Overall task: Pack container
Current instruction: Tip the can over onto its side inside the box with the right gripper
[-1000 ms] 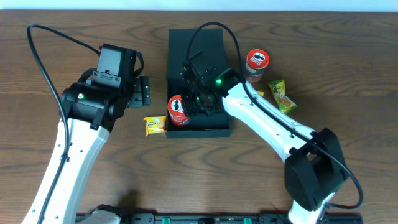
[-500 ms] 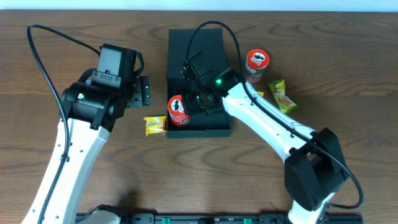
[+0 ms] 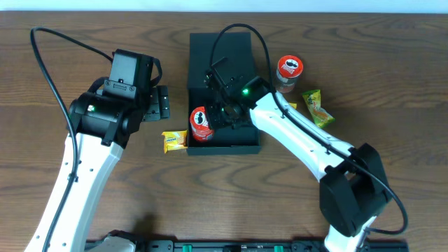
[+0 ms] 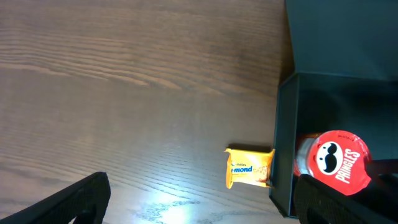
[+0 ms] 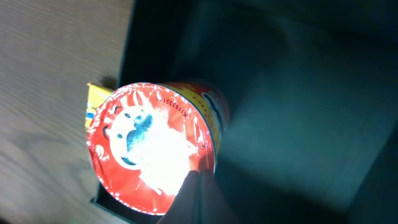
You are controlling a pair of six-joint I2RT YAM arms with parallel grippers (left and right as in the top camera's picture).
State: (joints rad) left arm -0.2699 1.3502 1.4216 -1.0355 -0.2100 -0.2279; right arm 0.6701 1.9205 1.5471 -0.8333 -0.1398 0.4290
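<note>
**One can in the box, my right jaws clenched above it**

The container [image 3: 222,143] sat at the middle of the table [image 3: 364,42], between my two arms. It was a dark, matte, square-cornered box, and its flap lid [image 3: 220,56] lay open flat on the far side. Inside, one red snack can [image 3: 200,124] stood upright in the near left corner, against the left wall, with its printed foil top facing up. The rest of the floor was dark, and I could not tell whether anything else lay there.

My right gripper [image 3: 227,115] hung over the open box just beside that can. Its fingers [image 5: 196,199] were pressed together on nothing. In the right wrist view their tip overlapped the can's rim, but I could not say whether it touched.

A yellow packet [image 3: 173,140] lay on the wood against the outside of the left wall. A second red can [image 3: 289,70] stood right of the box, and a green packet [image 3: 316,106] lay near it. My right forearm crossed the box's right edge.

My left gripper [image 3: 162,103] hovered left of the box, fully released and empty.
</note>
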